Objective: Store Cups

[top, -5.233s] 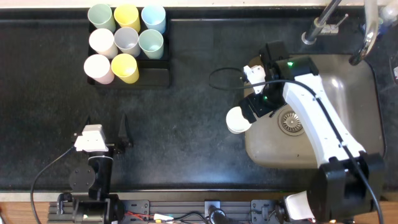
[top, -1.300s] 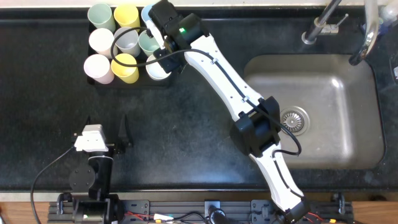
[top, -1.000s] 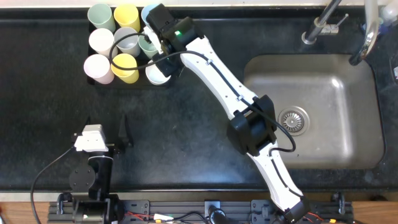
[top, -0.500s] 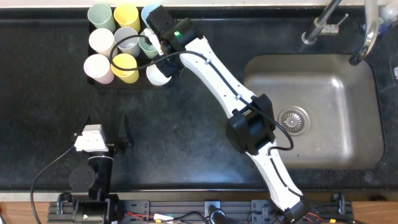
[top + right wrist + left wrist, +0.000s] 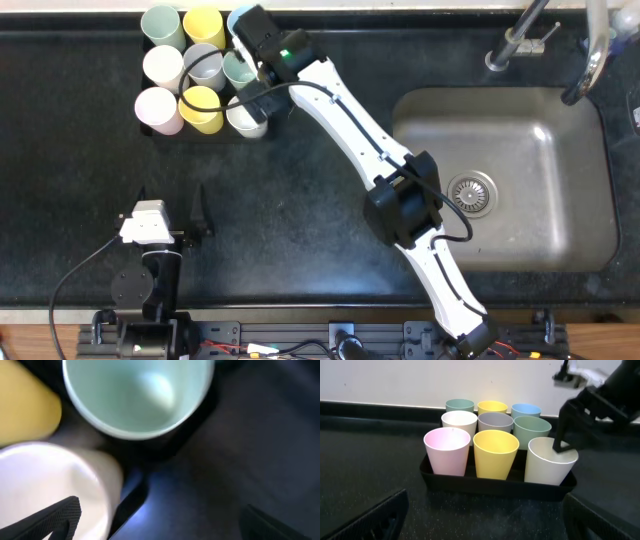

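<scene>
- Right gripper (image 5: 160,507) has its two fingers wide apart and holds nothing. It is at the front right corner of the black plastic tray (image 5: 470,485).
- One of its fingers is right at the rim of the cream plastic cup (image 5: 547,462). The other finger is out over the black speckled counter (image 5: 300,220), beside the tray.
- From the left wrist view I cannot tell if that finger touches the cream plastic cup.
- That cup sits in the front right spot of the tray and leans a little. The front yellow cup (image 5: 495,455) is just beside it, and the mint green cup (image 5: 531,427) is right behind it.
- Nine cups fill the tray in three rows of three.
- Next to the front yellow cup, at the end of the front row, is the pink cup (image 5: 447,451).
- Beside the mint green cup in the middle row are the grey cup (image 5: 495,422) and the white cup (image 5: 459,420).
- At the back are the pale green cup (image 5: 459,406), the back yellow cup (image 5: 492,407) and the blue cup (image 5: 525,410).
- Left gripper (image 5: 485,500) has its fingers wide apart too and holds nothing. It is high over the counter, well apart from the tray, and faces it.
- At the right side of the counter is the shiny steel sink (image 5: 540,150), with a metal tap (image 5: 515,40) behind it.
</scene>
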Controlling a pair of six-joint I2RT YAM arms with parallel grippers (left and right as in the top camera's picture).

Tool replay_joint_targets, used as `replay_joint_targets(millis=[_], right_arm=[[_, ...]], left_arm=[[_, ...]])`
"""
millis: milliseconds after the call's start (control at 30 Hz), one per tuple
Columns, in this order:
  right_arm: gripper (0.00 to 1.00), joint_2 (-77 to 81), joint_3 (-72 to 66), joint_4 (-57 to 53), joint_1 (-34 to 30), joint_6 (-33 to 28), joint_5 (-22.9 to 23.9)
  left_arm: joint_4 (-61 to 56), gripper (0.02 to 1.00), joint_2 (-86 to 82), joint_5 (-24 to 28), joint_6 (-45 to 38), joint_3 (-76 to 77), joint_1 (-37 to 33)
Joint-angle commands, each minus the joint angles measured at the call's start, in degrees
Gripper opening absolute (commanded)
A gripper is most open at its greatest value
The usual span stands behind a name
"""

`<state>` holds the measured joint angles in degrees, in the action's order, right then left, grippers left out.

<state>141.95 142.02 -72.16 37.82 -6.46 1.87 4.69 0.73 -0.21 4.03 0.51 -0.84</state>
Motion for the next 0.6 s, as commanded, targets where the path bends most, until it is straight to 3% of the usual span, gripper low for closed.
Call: replay_joint_targets(millis=[33,267,400,600], right_arm=[[0.998,-3.17,9.07,0.17,-2.43,2.27,5.70],[0.998,-12.37,13.46,-7.02,-9.01,3.48,5.90],[0.998,-20.98,11.63,-11.78,-17.29,5.53,12.35],[0.998,-41.42,-8.92,-13.46,-27.47,14.03,13.18]], left_arm=[[0.15,0.998,-0.57,0.17,-1.05,-0.07,-0.07],[0.15,1.000,-0.57,0.17,-1.05,-0.07,-0.07],[0.15,0.998,-0.57,0.15,-1.05,-0.07,-0.07],[0.15,0.998,-0.57,0.17,-1.05,-0.07,-0.07]])
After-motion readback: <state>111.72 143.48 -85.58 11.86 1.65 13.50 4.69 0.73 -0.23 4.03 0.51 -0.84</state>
